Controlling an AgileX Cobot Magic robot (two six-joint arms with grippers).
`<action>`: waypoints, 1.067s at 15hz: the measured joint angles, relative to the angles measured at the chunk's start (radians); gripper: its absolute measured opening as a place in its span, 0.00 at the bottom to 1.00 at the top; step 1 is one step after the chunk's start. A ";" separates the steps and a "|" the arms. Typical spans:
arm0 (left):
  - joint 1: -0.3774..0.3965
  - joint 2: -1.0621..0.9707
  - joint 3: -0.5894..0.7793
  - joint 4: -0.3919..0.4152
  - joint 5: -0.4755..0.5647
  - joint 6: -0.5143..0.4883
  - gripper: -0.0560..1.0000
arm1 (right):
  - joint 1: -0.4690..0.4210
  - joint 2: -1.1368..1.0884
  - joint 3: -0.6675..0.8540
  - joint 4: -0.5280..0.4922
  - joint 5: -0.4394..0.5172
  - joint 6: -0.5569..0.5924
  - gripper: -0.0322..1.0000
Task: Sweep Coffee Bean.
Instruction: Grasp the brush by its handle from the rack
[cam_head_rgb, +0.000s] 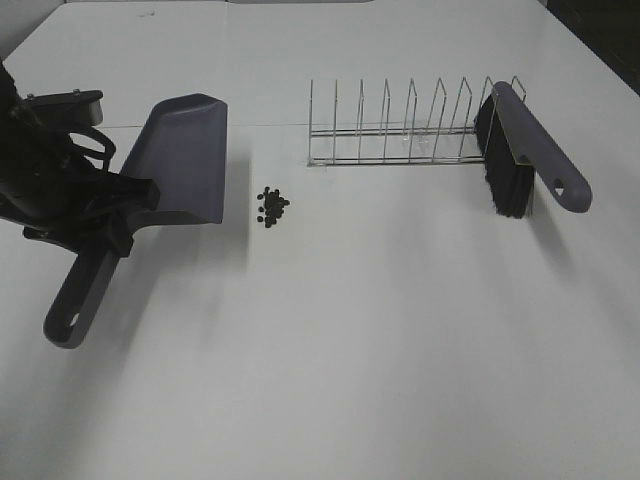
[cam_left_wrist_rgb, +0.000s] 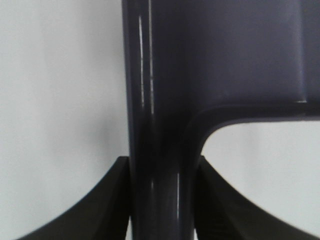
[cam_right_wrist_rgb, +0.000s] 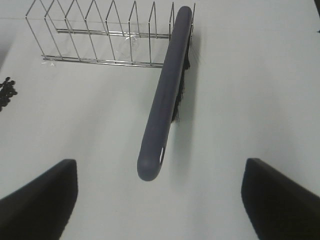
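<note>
The grey dustpan (cam_head_rgb: 185, 155) is held above the white table at the left, its mouth facing the coffee bean pile (cam_head_rgb: 271, 206), a small cluster of dark pellets just to its right. My left gripper (cam_head_rgb: 125, 215) is shut on the dustpan's handle (cam_left_wrist_rgb: 160, 150), which runs between both dark fingers (cam_left_wrist_rgb: 100, 205). The grey brush (cam_head_rgb: 525, 160) with black bristles leans against the right end of the wire rack (cam_head_rgb: 400, 125). My right gripper (cam_right_wrist_rgb: 160, 200) stands open, and the brush handle (cam_right_wrist_rgb: 167, 95) points toward the gap between its fingers (cam_right_wrist_rgb: 40, 200). The beans (cam_right_wrist_rgb: 6, 92) show at that view's edge.
The wire rack (cam_right_wrist_rgb: 100, 35) with several upright dividers stands behind the beans, across the middle of the table. The table's back right corner meets a dark area. White tabletop stretches in front of the dustpan, beans and brush.
</note>
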 joint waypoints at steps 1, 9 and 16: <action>0.000 0.000 0.000 0.000 0.000 0.000 0.35 | 0.000 0.049 -0.033 0.000 0.006 0.000 0.75; 0.000 0.000 0.000 0.000 0.001 0.003 0.35 | 0.000 0.705 -0.653 -0.001 0.160 -0.013 0.60; 0.000 0.000 0.000 0.001 0.001 0.004 0.35 | 0.000 1.096 -1.075 -0.002 0.354 -0.016 0.59</action>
